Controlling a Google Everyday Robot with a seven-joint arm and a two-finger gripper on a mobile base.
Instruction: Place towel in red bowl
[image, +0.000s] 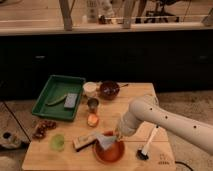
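Observation:
The red bowl sits on the wooden table near its front edge. A pale grey towel hangs into the bowl, its top end under my gripper. The gripper is at the end of the white arm, which reaches in from the right and ends just above the bowl's right rim.
A green tray with a sponge and a green item lies at the back left. A white cup, dark bowl, metal cup, orange fruit, green cup, a snack bar and a white brush stand around.

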